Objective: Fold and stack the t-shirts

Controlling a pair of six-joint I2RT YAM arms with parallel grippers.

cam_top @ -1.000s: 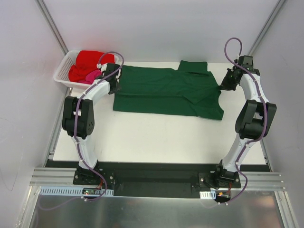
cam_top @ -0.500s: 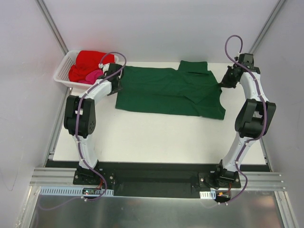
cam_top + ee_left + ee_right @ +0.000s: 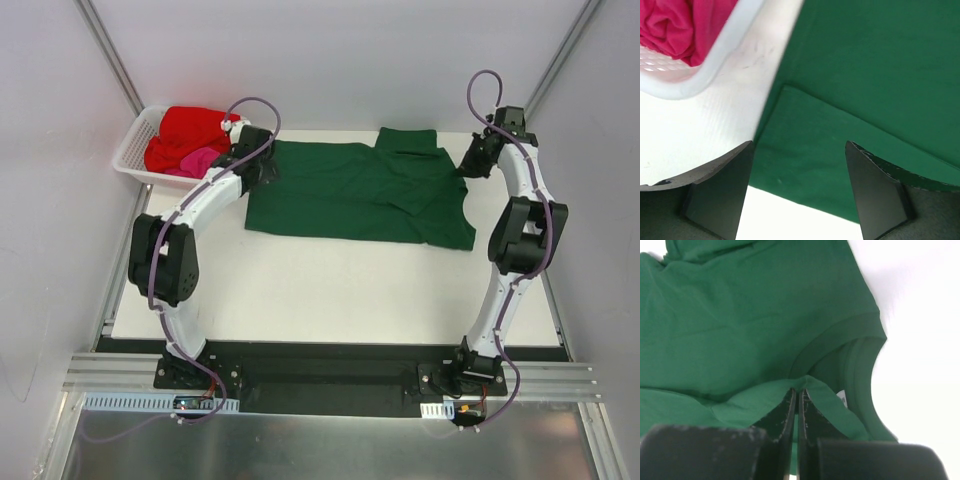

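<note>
A dark green t-shirt [image 3: 360, 195] lies spread across the back half of the table, its hem to the left and its collar [image 3: 860, 357] to the right. My left gripper [image 3: 264, 166] hovers open over the shirt's left edge [image 3: 805, 170], fingers [image 3: 722, 192] apart with nothing between them. My right gripper [image 3: 469, 164] is shut on a raised fold of green cloth [image 3: 799, 388] beside the collar. A red t-shirt [image 3: 185, 128] and a pink t-shirt [image 3: 200, 160] lie bunched in the basket; the pink one [image 3: 670, 25] shows at the upper left of the left wrist view.
The white lattice basket [image 3: 132, 152] stands at the table's back left corner, its rim [image 3: 725, 55] close beside the shirt's left edge. Bare white table [image 3: 330, 290] stretches in front of the shirt. Grey walls enclose the back and sides.
My left gripper has opened, let go of the shirt's left edge and shifted back and to the right. The right gripper, still shut on the cloth, moved slightly toward the back.
</note>
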